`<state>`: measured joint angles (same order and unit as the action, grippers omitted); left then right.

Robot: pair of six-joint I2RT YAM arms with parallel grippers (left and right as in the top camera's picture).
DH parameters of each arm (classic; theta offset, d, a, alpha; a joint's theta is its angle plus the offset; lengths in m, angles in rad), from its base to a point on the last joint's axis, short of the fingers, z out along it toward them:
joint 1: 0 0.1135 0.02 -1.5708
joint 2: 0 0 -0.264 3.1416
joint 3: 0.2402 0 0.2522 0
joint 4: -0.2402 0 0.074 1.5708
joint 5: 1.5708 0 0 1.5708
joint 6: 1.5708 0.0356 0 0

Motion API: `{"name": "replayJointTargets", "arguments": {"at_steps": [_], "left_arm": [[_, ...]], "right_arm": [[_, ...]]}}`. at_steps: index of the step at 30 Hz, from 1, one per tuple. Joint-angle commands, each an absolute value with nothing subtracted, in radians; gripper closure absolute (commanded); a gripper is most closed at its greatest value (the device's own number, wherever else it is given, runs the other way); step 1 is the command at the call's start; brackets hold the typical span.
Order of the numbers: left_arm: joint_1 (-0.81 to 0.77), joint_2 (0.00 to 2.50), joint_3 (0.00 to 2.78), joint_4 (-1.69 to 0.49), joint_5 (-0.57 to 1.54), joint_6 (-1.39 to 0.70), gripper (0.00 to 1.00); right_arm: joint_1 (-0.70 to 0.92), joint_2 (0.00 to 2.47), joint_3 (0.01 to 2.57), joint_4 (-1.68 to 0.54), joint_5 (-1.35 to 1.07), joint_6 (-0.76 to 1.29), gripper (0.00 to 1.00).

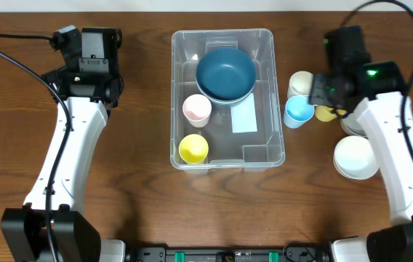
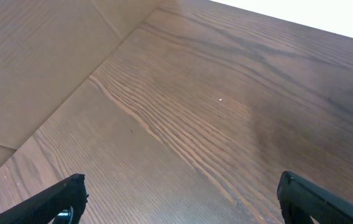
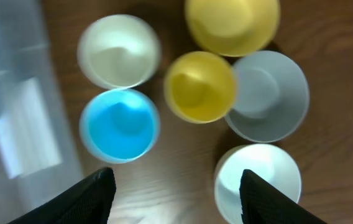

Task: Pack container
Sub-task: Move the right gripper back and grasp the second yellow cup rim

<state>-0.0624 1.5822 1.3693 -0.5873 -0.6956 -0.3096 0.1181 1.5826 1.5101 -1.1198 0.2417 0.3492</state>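
Robot arms stand nearest the overhead lens: the left arm (image 1: 68, 138) reaches over bare wood well apart from the work, and the right arm (image 1: 388, 138) bends over a cluster of cups. Between them sits the container (image 1: 225, 149) at mid-table, open side up, its long axis running from the far edge of the table toward the robot, its white label (image 1: 244, 116) on the right half of the floor. Packing looks partly done: a dark blue bowl (image 1: 225, 74), a pink cup (image 1: 196, 110) and a yellow cup (image 1: 193, 148) are already inside, while a cream cup (image 1: 301, 84), a light blue cup (image 1: 299, 112) and a white bowl (image 1: 355, 156) stand outside to its right. From the left wrist, the left gripper (image 2: 179, 199) is spread wide and empty above the table (image 2: 195, 112). From the right wrist, the right gripper (image 3: 176, 196) has its fingers parted with nothing between them, hanging over the unpacked pieces, among them a grey cup (image 3: 267, 95) and a yellow bowl (image 3: 232, 25); several items are likely left to load.
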Motion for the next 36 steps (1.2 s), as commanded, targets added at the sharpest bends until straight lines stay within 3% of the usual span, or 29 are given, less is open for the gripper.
{"name": "replayJointTargets", "arguments": {"at_steps": [1, 11, 22, 36], "left_arm": [[-0.059, 1.567, 1.372, -0.59, -0.719, -0.303, 0.02], [-0.059, 1.567, 1.372, -0.59, -0.719, -0.303, 0.02], [-0.059, 1.567, 1.372, -0.59, -0.719, -0.304, 0.02], [-0.059, 1.567, 1.372, -0.59, -0.719, -0.303, 0.02]], "right_arm": [[0.034, 1.573, 1.455, -1.084, 0.218, 0.361, 0.34], [-0.143, 1.573, 1.244, -0.799, 0.097, 0.307, 0.39], [-0.171, 1.573, 1.086, -0.533, 0.006, 0.205, 0.42], [-0.171, 1.592, 1.034, -0.46, -0.007, 0.174, 0.47]]}}
